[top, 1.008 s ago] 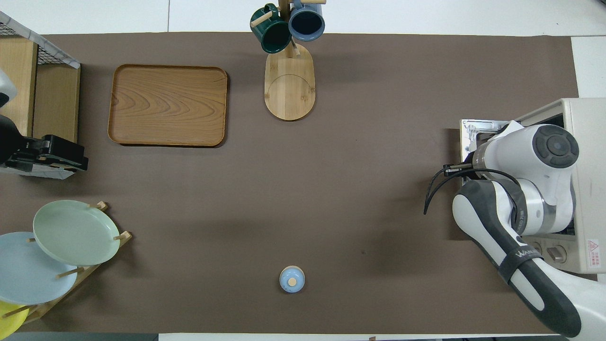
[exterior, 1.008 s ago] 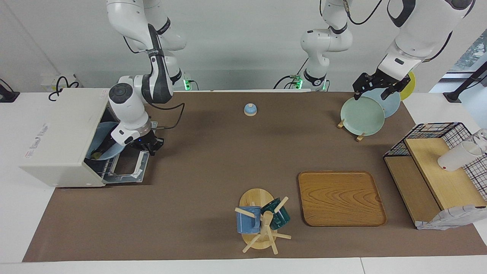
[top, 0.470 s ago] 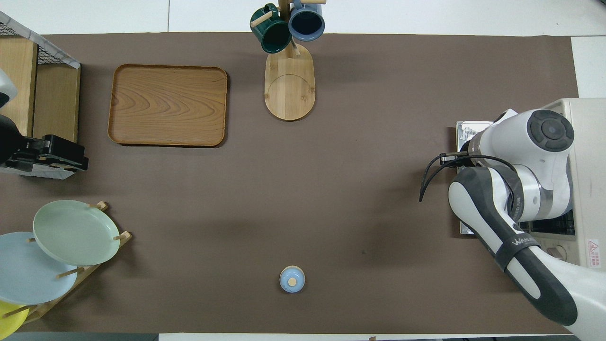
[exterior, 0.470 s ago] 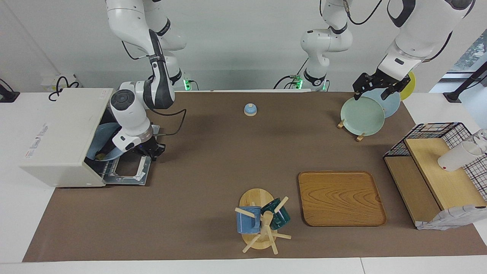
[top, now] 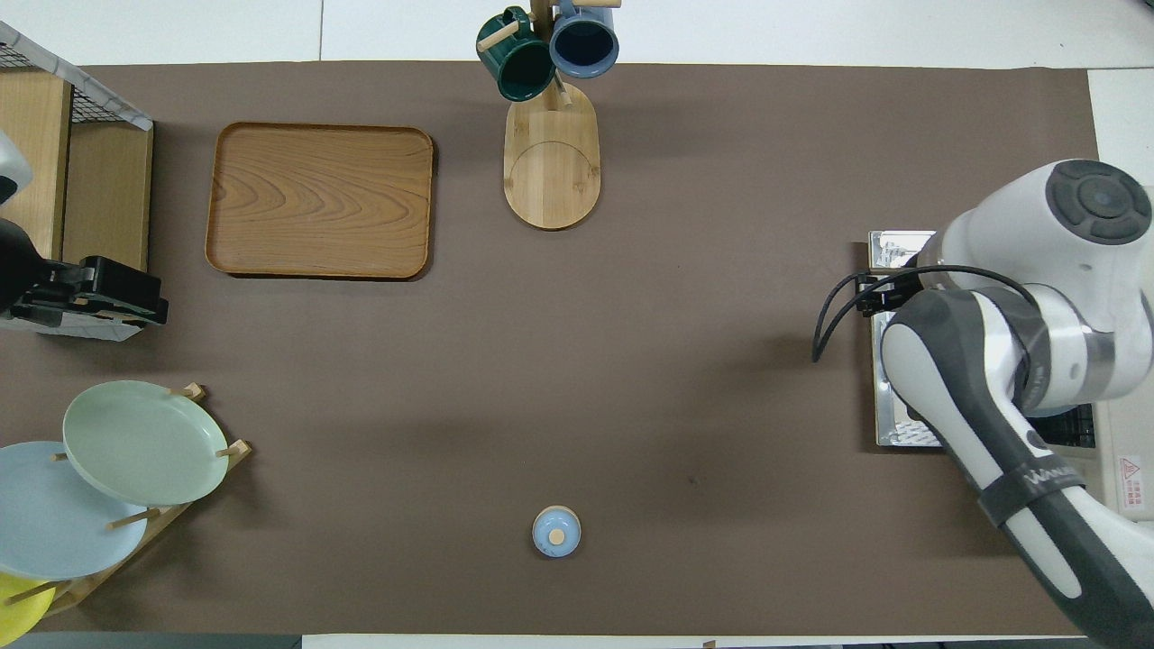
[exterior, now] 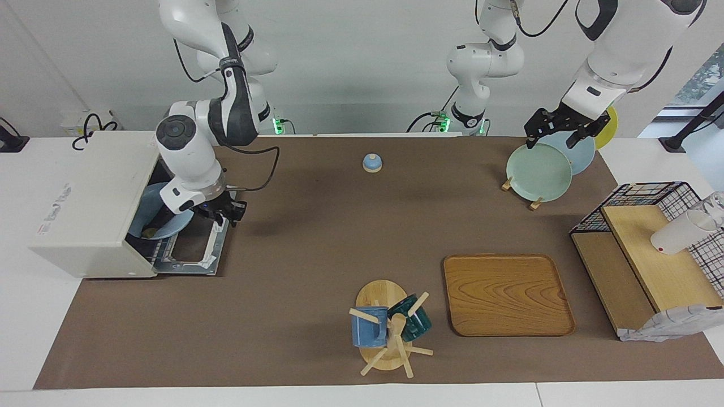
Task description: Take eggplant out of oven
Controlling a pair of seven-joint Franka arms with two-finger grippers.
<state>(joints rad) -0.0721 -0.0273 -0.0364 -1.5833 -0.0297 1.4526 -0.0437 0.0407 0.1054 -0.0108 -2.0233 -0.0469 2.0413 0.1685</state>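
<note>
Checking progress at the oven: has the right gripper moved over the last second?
Yes. The right gripper has risen and drawn back from the oven mouth, over its open door.

you face a plain white wall (exterior: 350, 62) above a white table (exterior: 22, 339) spread with a brown mat (exterior: 305, 237); a window (exterior: 704, 73) shows greenery at the left arm's end, under even light.
</note>
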